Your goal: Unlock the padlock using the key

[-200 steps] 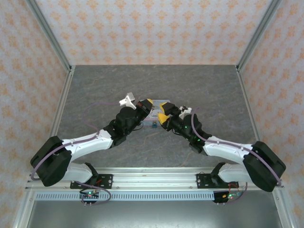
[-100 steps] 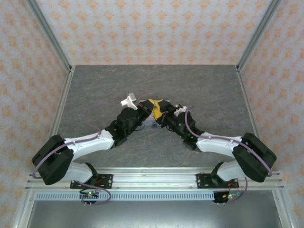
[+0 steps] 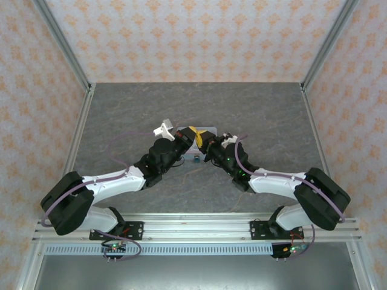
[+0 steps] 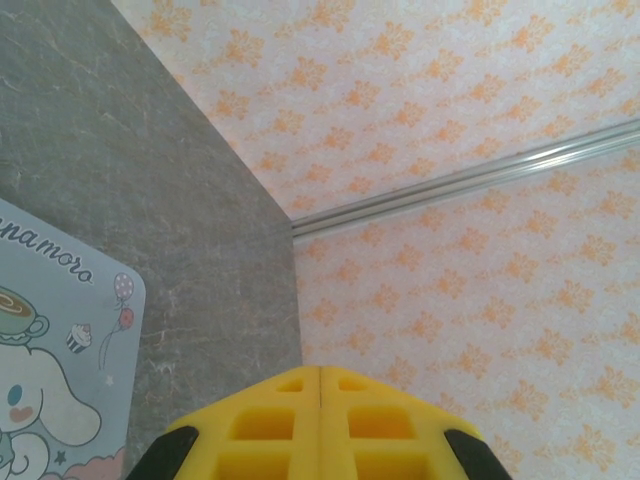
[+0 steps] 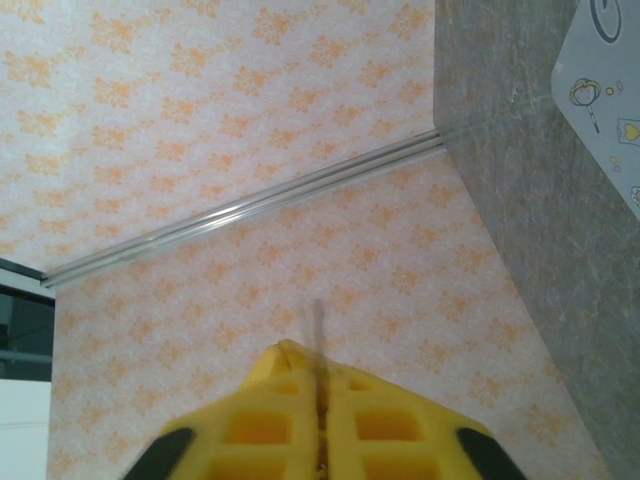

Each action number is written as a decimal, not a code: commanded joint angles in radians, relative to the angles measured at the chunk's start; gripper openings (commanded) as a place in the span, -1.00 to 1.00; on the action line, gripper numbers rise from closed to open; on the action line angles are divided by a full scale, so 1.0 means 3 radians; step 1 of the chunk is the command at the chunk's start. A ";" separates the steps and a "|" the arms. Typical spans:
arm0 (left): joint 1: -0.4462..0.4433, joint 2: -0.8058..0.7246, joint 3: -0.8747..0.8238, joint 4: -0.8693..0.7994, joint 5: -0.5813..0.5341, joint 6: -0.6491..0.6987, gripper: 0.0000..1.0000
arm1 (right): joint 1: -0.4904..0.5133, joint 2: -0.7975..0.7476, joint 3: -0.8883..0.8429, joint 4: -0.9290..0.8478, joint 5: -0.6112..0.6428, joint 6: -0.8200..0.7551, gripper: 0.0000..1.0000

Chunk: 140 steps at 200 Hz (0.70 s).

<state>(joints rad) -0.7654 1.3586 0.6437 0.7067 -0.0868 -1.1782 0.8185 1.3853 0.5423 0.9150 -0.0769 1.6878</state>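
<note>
In the right wrist view my right gripper (image 5: 320, 365) is shut on the key (image 5: 318, 320), a thin pale sliver poking out past the yellow fingertips. My left gripper (image 4: 320, 372) is shut, with nothing visible between its pads. From above, the left gripper (image 3: 188, 133) and the right gripper (image 3: 200, 140) meet tip to tip over the far half of the tin. The tiny teal padlock (image 3: 197, 160) lies on the table just in front of and below both grippers, apart from them.
A pastel-blue tin (image 3: 208, 129) with a cartoon dog lies flat beneath the grippers, and also appears as the tin (image 4: 60, 350) and the tin (image 5: 610, 90) in the wrist views. The grey table (image 3: 266, 115) is walled on three sides by patterned panels.
My right gripper has swung left to meet the left fingertips and closed from open to shut. The left gripper stayed shut and barely shifted. The padlock has not moved.
</note>
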 commanded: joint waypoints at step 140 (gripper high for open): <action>0.0337 -0.0678 0.0199 -0.1479 0.0398 0.0033 0.18 | -0.0447 -0.0639 -0.0448 -0.0363 -0.0649 -0.1118 -1.00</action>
<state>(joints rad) -0.7033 1.1770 0.6521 0.4194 -0.0731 -1.2137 0.7254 1.2751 0.4335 0.8570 -0.1555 1.5379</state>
